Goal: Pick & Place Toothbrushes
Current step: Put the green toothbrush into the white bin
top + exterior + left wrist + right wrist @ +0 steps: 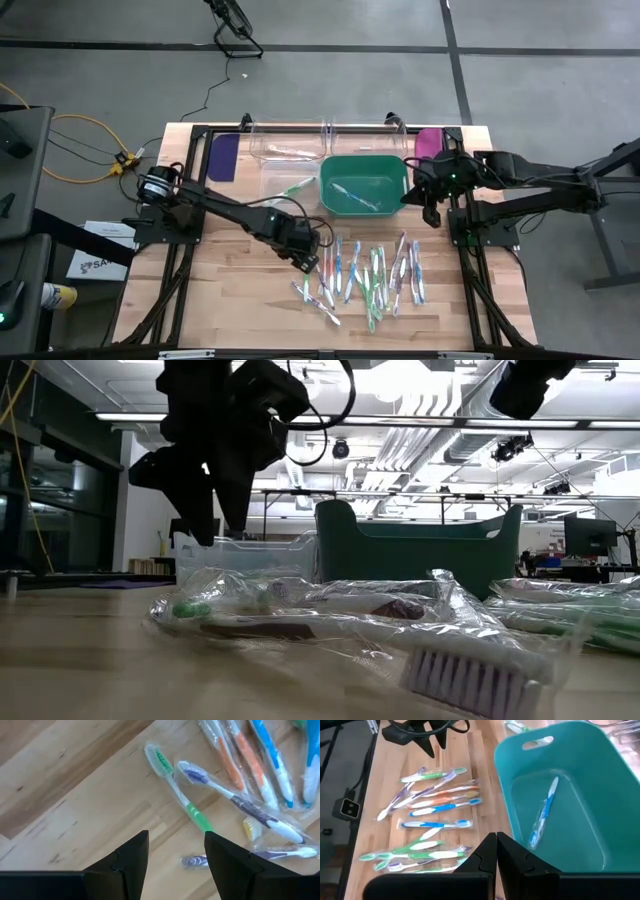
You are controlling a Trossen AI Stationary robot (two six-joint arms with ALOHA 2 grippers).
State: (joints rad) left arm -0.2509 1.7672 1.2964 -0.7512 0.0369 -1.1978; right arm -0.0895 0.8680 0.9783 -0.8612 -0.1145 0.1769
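Toothbrushes [370,275] mostly scattered in clear wrappers on the wooden table [220,300] just in front of the green bin [363,183], one blue one [543,812] already inside the bin, another in the clear tray [285,152] beside the bin. Left gripper [306,262] hovering empty with fingers spread above the pile's edge, farther from the bin; right gripper [496,851] pressed together, empty, at the bin's side. Likely trouble: slippery overlapping wrappers, so two brushes lifted together or a green-handled brush [177,790] sliding out.
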